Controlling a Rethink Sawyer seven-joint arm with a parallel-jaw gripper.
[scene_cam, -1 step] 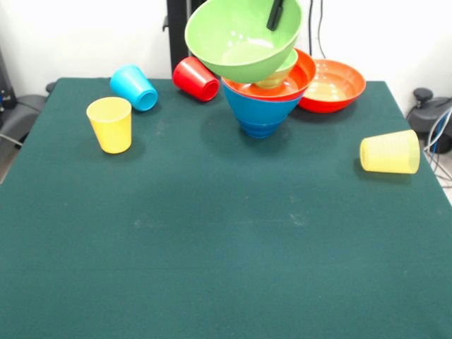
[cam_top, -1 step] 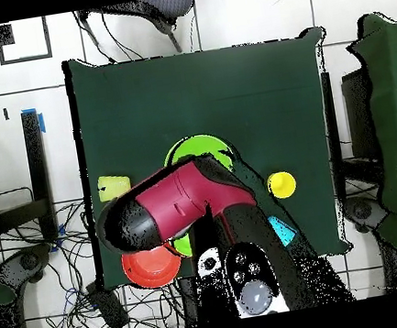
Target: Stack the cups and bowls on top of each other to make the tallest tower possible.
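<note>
Dark green felt-like table (scene_cam, -1 step: 226, 268). Glossy big green bowl (scene_cam, -1 step: 240, 39) tilted over nested tower (scene_cam, -1 step: 265, 99); gripper (scene_cam, -1 step: 275, 14) finger hooked over rim, grip state indeterminable. Ribbed pale-yellow cup (scene_cam, -1 step: 390, 152) toppled.

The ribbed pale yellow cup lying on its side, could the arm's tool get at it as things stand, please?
Probably not yet: the tool is occupied with the big green bowl tilted over the tower. The ribbed cup itself lies alone on open cloth, nothing beside it.
</note>
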